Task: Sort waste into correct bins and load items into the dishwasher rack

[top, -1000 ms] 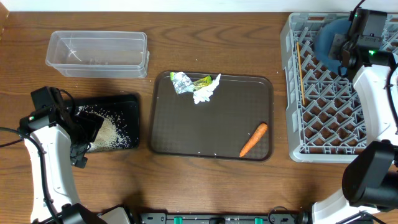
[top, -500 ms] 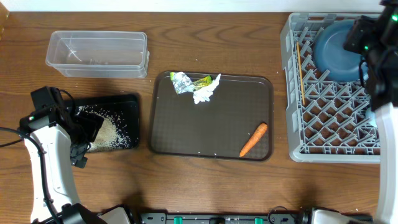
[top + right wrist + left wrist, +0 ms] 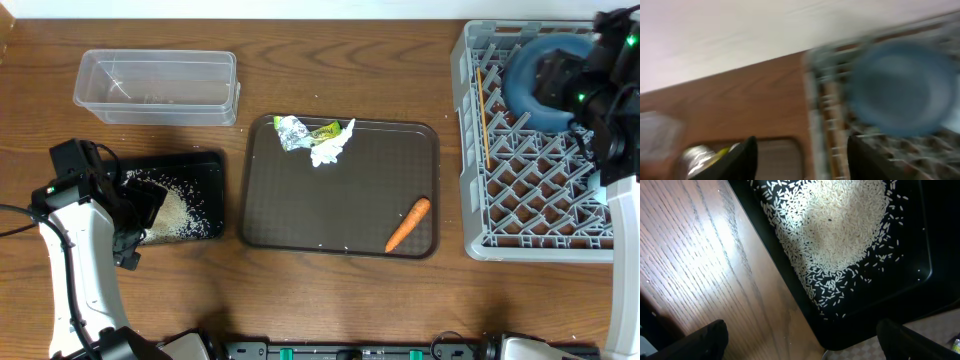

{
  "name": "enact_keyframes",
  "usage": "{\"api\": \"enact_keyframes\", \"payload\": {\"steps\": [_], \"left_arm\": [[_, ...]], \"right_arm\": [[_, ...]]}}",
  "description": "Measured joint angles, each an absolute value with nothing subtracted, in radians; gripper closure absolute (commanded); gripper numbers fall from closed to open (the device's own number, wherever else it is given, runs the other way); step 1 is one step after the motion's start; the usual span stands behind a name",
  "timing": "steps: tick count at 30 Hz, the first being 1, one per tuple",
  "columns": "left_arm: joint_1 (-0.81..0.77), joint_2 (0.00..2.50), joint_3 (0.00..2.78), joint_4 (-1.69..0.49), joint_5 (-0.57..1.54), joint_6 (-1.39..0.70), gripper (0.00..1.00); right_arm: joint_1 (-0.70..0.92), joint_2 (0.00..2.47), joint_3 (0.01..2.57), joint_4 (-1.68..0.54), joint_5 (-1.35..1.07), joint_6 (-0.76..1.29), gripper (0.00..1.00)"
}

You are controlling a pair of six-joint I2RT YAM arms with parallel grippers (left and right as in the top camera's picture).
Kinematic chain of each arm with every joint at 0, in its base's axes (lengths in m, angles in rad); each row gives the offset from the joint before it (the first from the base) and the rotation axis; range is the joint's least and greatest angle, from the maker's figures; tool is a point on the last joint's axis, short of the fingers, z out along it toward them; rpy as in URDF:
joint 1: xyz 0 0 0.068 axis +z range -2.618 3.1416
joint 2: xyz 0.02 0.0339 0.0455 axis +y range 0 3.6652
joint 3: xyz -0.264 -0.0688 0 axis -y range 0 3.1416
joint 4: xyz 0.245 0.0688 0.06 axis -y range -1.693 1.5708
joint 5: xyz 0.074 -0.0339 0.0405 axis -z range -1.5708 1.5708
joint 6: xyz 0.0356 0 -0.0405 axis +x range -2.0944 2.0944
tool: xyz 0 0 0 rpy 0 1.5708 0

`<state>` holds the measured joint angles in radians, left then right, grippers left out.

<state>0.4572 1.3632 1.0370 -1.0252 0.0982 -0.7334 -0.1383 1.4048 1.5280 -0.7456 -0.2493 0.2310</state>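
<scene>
The dark-blue bowl (image 3: pixel 518 88) lies in the far corner of the grey dishwasher rack (image 3: pixel 540 200). My right gripper (image 3: pixel 560 78) hovers over it, open and holding nothing. The right wrist view is blurred: the bowl (image 3: pixel 900 87) sits beyond the open gripper (image 3: pixel 802 165). Chopsticks (image 3: pixel 483 110) lie along the rack's left side. Loose rice (image 3: pixel 172 215) is heaped in the black tray (image 3: pixel 205 170). My left gripper (image 3: pixel 140 215) hangs open over that tray's left edge (image 3: pixel 910 290), above the rice (image 3: pixel 840 225). Foil (image 3: pixel 291 131), wrapper (image 3: pixel 325 130), tissue (image 3: pixel 330 150) and carrot (image 3: pixel 408 223) lie on the brown tray (image 3: pixel 340 200).
The clear tub (image 3: pixel 158 87) stands at the back left, behind the black tray. Bare wooden table runs between the tub, the trays and the rack. The rack fills the right side up to the table's edge.
My right gripper has opened and let go of the dark-blue bowl, which now rests in the rack. That arm has risen. The left arm has not moved.
</scene>
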Motion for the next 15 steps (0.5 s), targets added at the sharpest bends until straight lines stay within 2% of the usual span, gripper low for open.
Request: {"api": "enact_keyframes", "payload": {"steps": [2, 7, 15], "left_arm": [[0.457, 1.363, 1.037, -1.025, 0.099, -0.733, 0.02], [0.457, 1.363, 1.037, -1.025, 0.099, -0.733, 0.02], [0.457, 1.363, 1.037, -1.025, 0.098, -0.733, 0.02]], "right_arm": [[-0.134, 1.405, 1.528, -0.765, -0.383, 0.237, 0.01], [-0.077, 1.405, 1.526, -0.903, -0.563, 0.231, 0.01], [0.074, 1.405, 1.517, -1.091, -0.595, 0.231, 0.01]]}}
